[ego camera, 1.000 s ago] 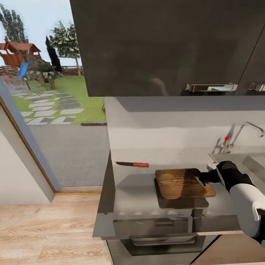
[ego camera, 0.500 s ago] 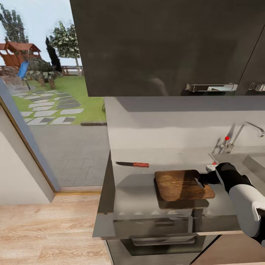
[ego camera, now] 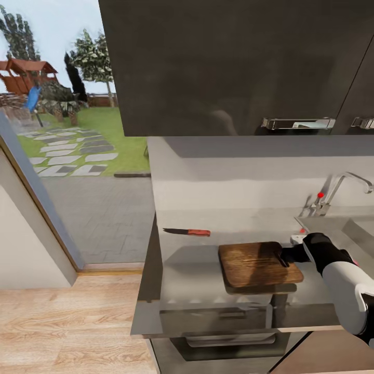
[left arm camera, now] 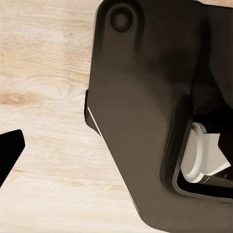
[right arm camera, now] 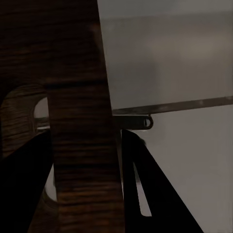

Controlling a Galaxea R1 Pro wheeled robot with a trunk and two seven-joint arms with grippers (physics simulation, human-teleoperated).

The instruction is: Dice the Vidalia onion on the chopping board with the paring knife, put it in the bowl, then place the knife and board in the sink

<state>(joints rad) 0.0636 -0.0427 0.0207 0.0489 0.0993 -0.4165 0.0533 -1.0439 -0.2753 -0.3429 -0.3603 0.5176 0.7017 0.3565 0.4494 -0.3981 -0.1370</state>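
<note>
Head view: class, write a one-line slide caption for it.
Right hand grips the chopping board lifted above the countertop; paring knife lies behind it.

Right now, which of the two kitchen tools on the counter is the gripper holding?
The chopping board, clamped at its edge by the right gripper; the paring knife lies apart, untouched.

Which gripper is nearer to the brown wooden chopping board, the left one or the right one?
Right. The right gripper clamps the brown wooden chopping board at its sink-side edge. The left gripper is down near the light wooden floor, away from it.
</note>
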